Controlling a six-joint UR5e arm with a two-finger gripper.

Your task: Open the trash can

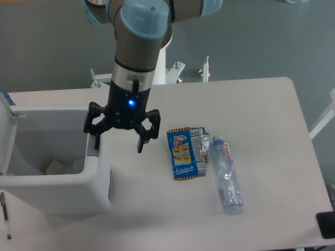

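One trash can (pixel 99 180) stands on the surface (pixel 251 104), its lid up, with a few pale scraps inside. There is one snack packet (pixel 186 153), one plastic bottle (pixel 227 175), one pen (pixel 5 215) and one robot arm (pixel 137 47) with two fingers (pixel 142 142).

You have the large white boxy plastic trash can (pixel 57 193) at the table's (pixel 261 115) left edge, lid (pixel 6 133) swung up on its far left side. The black two-finger gripper (pixel 118 145) hangs over the bin's right rim. To its right lies the blue crinkled snack packet (pixel 186 153), and just beside that, further right, the clear plastic bottle (pixel 227 174). A pen (pixel 5 215) lies left of the bin's front.
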